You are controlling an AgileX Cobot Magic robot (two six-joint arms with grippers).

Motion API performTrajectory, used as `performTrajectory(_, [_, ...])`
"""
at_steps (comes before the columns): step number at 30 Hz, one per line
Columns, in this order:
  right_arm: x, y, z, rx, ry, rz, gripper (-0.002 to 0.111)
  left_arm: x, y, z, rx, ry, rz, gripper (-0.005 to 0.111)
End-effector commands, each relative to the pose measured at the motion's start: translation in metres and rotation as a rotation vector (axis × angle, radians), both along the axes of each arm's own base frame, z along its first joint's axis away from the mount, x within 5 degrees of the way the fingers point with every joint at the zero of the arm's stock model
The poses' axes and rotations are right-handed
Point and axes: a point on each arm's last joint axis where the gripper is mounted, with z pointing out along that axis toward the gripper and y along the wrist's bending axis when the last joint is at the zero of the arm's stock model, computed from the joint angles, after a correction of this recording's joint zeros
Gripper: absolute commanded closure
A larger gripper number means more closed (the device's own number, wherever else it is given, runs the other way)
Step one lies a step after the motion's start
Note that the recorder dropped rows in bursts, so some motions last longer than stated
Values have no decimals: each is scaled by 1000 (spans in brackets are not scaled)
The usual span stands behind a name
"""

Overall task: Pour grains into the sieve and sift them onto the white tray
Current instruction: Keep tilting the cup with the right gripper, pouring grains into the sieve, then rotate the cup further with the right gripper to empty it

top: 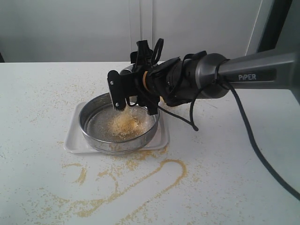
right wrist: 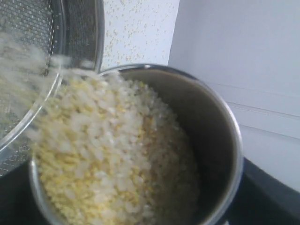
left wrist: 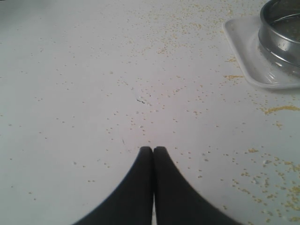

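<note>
The sieve (top: 96, 133) stands on the white tray (top: 71, 140) at the table's middle, with a pale yellow heap of grains (top: 124, 125) on its mesh. My right gripper (top: 133, 99) hovers over the sieve's far side, shut on a small steel cup (top: 126, 70) that is tipped toward it. In the right wrist view the cup (right wrist: 218, 126) is full of grains (right wrist: 103, 154), which spill over its lip in a blur into the sieve (right wrist: 77, 28). My left gripper (left wrist: 153, 149) is shut on nothing, low over bare table, well clear of the tray (left wrist: 243, 51) and sieve (left wrist: 281, 35).
Trails of spilled yellow grains (top: 161, 174) curl over the table in front of the tray, and loose grains (left wrist: 276, 108) are scattered around it. The right arm's black cable (top: 255, 145) hangs over the table's right side. A white wall stands behind.
</note>
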Motion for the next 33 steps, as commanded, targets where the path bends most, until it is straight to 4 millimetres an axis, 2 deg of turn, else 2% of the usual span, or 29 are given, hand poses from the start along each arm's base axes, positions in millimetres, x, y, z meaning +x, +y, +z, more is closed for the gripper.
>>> performTrajectory(1, [1,1,7,-8,-30,-3,108,0,-1,-1,-12,-2,-3,107])
performTrajectory(9, [6,1,12,-9,-61,-36,108,0,-1,-1,-12,-2,-3,107])
performTrajectory(33, [4,4,13,-64,-88,-19,108,0,-1,-1,-12,-2,-3,107])
